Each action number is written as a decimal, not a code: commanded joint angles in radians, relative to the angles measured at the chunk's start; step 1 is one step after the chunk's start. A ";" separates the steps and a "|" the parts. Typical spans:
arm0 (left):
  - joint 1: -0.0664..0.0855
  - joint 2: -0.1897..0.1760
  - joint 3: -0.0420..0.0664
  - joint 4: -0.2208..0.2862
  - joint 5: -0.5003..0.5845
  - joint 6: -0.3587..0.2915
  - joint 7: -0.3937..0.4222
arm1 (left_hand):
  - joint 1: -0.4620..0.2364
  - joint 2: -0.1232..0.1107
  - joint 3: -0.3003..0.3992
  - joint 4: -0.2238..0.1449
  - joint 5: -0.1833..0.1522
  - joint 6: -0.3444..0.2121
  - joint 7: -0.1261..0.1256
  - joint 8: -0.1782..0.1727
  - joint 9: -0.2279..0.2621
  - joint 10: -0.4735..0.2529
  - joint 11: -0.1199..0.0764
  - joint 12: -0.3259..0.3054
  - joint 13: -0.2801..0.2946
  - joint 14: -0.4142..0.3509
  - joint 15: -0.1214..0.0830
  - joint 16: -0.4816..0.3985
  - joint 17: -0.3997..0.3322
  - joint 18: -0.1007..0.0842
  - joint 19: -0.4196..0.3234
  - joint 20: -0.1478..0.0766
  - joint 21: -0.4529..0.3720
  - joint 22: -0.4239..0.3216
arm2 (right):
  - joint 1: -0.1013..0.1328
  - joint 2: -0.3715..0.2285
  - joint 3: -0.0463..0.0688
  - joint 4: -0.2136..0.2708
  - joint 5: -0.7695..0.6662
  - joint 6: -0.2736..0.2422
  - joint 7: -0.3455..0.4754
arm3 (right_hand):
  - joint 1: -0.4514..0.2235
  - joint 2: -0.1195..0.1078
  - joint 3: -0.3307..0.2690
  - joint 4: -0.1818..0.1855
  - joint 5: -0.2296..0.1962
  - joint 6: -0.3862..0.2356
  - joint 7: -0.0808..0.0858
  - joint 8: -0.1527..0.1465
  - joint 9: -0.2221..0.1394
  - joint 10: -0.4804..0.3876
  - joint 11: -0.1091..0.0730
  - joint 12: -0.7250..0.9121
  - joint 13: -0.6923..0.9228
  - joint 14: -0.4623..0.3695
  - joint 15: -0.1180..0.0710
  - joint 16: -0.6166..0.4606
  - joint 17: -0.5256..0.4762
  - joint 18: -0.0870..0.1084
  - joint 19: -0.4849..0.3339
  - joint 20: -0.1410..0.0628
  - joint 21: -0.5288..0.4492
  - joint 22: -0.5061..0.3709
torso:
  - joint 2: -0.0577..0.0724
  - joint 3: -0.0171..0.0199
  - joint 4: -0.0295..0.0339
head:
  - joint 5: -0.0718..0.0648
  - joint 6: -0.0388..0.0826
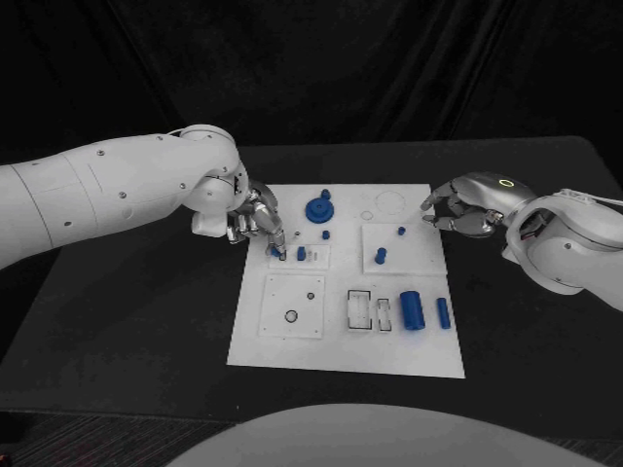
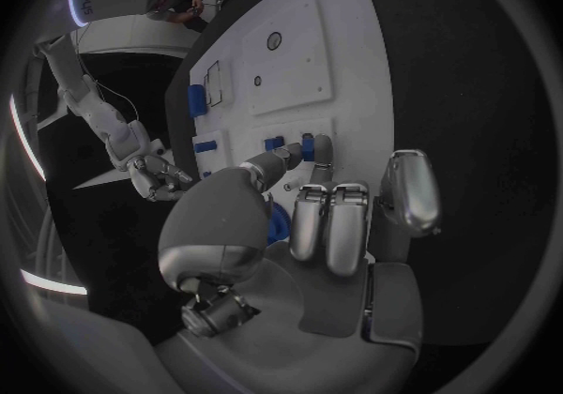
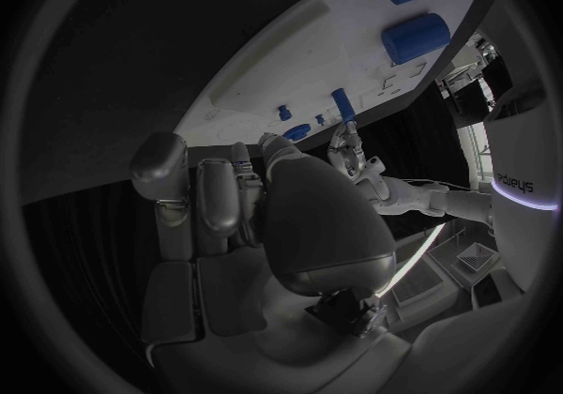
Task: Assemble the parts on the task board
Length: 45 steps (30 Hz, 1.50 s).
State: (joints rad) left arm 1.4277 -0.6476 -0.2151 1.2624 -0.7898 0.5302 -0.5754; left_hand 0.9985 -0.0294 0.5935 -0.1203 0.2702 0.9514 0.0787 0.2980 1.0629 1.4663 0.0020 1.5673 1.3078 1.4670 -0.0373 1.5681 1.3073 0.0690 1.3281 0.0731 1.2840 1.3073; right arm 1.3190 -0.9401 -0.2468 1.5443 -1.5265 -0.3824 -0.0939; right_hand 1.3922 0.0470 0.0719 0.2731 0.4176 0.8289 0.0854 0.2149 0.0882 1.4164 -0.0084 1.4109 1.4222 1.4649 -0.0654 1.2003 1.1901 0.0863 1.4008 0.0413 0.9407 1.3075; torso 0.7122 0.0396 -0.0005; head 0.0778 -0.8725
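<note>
Head view: two blue cylinders (image 1: 426,311) on task board (image 1: 347,360).

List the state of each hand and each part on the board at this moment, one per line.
Left hand: fingers pinching a small blue peg at the task board's left edge.
Right hand: fingers curled, at the board's right edge; whether it holds anything cannot be told.
Blue gear: seated on the board.
Large blue cylinder: lying flat.
Small blue cylinder: lying flat beside it.

left hand (image 1: 250,220) fingertips hide a small blue peg (image 1: 276,252), grip unclear
</note>
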 commanded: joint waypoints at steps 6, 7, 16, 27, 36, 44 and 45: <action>-0.002 0.007 0.000 0.001 0.010 0.022 -0.011 | 0.004 0.011 0.093 -0.110 -0.028 -0.005 -0.002 -0.010 -0.004 0.104 0.011 0.003 0.263 0.104 0.009 0.003 0.263 0.007 -0.002 0.008 0.001 0.162 | -0.002 -0.002 0.001 0.002 0.024 0.008 -0.014 | 0.006 -0.003 0.003 0.001 -0.002 0.005 0.000 -0.004 -0.002 -0.001 -0.003 -0.003 -0.076 0.010 -0.006 -0.004 0.000 0.020 -0.007 -0.001 -0.003 0.122 | 0.000 0.0006 0.0000 | 0.001 0.000; -0.003 0.008 0.000 0.002 0.010 0.022 -0.012 | 0.004 0.013 0.089 -0.110 -0.035 -0.005 -0.002 -0.011 -0.005 0.104 0.011 0.003 0.263 0.104 0.009 0.003 0.263 0.007 -0.002 0.009 0.000 0.162 | -0.002 -0.002 0.001 0.002 0.024 0.008 -0.014 | 0.006 -0.003 0.003 0.001 -0.002 0.005 0.000 -0.004 -0.002 -0.001 -0.003 -0.003 -0.076 0.010 -0.006 -0.004 0.000 0.020 -0.007 -0.001 -0.003 0.122 | 0.000 0.0004 -0.0003 | 0.001 0.000; -0.007 0.013 0.000 0.006 0.010 0.000 -0.009 | 0.005 0.024 0.057 -0.101 -0.061 -0.008 -0.008 -0.019 -0.012 0.104 0.009 0.003 0.263 0.104 0.010 0.003 0.263 0.008 -0.005 0.011 -0.001 0.161 | -0.002 -0.001 0.001 0.001 0.026 0.010 -0.014 | 0.006 -0.003 0.003 0.001 -0.002 0.005 0.000 -0.004 -0.002 -0.001 -0.003 -0.003 -0.076 0.010 -0.006 -0.004 0.000 0.020 -0.007 -0.001 -0.003 0.122 | 0.000 0.0003 0.0002 | 0.002 0.000; -0.014 0.022 0.000 -0.001 0.010 -0.030 -0.015 | 0.013 0.047 -0.037 -0.063 -0.118 -0.039 0.001 -0.051 -0.035 0.102 0.017 0.001 0.262 0.104 0.015 0.003 0.263 0.009 -0.015 0.016 -0.011 0.158 | -0.002 -0.002 0.001 0.001 0.026 0.011 -0.015 | 0.006 -0.005 0.004 0.001 -0.001 0.006 0.000 -0.004 -0.002 -0.001 -0.002 -0.003 -0.076 0.010 -0.006 -0.004 0.000 0.020 -0.007 -0.001 -0.004 0.121 | 0.000 -0.0001 0.0007 | 0.001 0.000; -0.020 0.019 0.000 -0.005 0.010 -0.043 -0.031 | 0.018 0.055 -0.108 -0.026 -0.159 -0.077 0.021 -0.077 -0.052 0.097 0.033 -0.003 0.259 0.104 0.029 0.003 0.263 0.011 -0.023 0.026 -0.019 0.156 | -0.002 -0.004 0.001 0.001 0.027 0.015 -0.017 | 0.006 -0.005 0.004 0.001 -0.001 0.006 0.000 -0.004 -0.002 -0.001 -0.002 -0.003 -0.076 0.010 -0.006 -0.004 0.000 0.020 -0.007 -0.001 -0.004 0.121 | -0.001 0.0002 0.0002 | 0.000 0.000; -0.022 0.015 0.000 -0.003 0.010 -0.056 -0.038 | 0.008 0.055 -0.162 0.007 -0.181 -0.093 0.029 -0.079 -0.053 0.096 0.041 -0.003 0.259 0.104 0.037 0.003 0.263 0.011 -0.025 0.035 -0.022 0.155 | -0.002 -0.004 0.001 0.000 0.027 0.019 -0.017 | 0.007 -0.006 0.004 0.001 -0.001 0.006 0.000 -0.004 -0.003 -0.002 -0.002 -0.004 -0.078 0.009 -0.006 -0.006 -0.002 0.020 -0.008 -0.001 -0.006 0.121 | -0.001 0.0002 0.0000 | 0.002 0.000; -0.022 0.015 0.000 -0.002 0.007 -0.057 -0.038 | 0.005 0.056 -0.177 0.017 -0.188 -0.096 0.031 -0.078 -0.053 0.096 0.042 -0.004 0.258 0.104 0.038 0.003 0.263 0.011 -0.026 0.036 -0.022 0.155 | -0.003 -0.004 0.001 0.000 0.027 0.019 -0.018 | 0.007 -0.006 0.004 0.001 -0.001 0.006 0.000 -0.004 -0.003 -0.002 -0.002 -0.004 -0.078 0.009 -0.006 -0.006 -0.002 0.020 -0.008 -0.001 -0.006 0.121 | 0.000 0.0000 0.0002 | 0.002 0.000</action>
State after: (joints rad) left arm 1.4166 -0.6346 -0.2095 1.2616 -0.7721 0.5131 -0.6024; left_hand 1.0162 0.0280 0.4226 -0.1070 0.0853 0.9003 0.1217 0.2321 1.0102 1.4652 0.0367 1.5673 1.3078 1.4670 -0.0049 1.5681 1.3073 0.0690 1.3010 0.1002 1.2655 1.3073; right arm 1.3187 -0.9427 -0.2469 1.5442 -1.4985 -0.3725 -0.0949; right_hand 1.3893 0.0441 0.0719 0.2730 0.4175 0.8288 0.0855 0.2150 0.0865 1.4147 -0.0067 1.4093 1.4220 1.4647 -0.0653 1.2003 1.1886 0.0862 1.4008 0.0413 0.9407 1.3080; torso 0.7114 0.0396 -0.0005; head 0.0797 -0.8726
